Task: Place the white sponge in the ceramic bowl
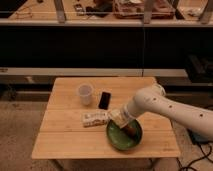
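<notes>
Wood is what the table (65, 145) is made of, and it is seen in the middle of the scene. A white arm (165, 107) is stretched in from the right, over the right side of the table. At the end of the arm, the gripper (121, 121) is held just above the far left edge of the ceramic bowl (116, 142).

The gripper is closed on the white sponge (116, 117) (a small cream block), which is pinched at its tip. The sponge is held up over the far left rim of the bowl. Whether the rim is touched by it cannot be told.

The bowl is round and dark green, and it is set on the near right part of the table. A small brown and red thing (131, 131) is seen lying inside it, toward the right (what it is cannot be told).

A longer white packet (95, 118) is laid flat just left of the bowl, very near the sponge. A black phone (104, 99) is laid flat farther back, near the middle of the table. A pale plastic cup (85, 93) is stood upright just left of the phone. The cup and the phone are well apart from the gripper.

Dark shelves (100, 45) are seen behind the table.
</notes>
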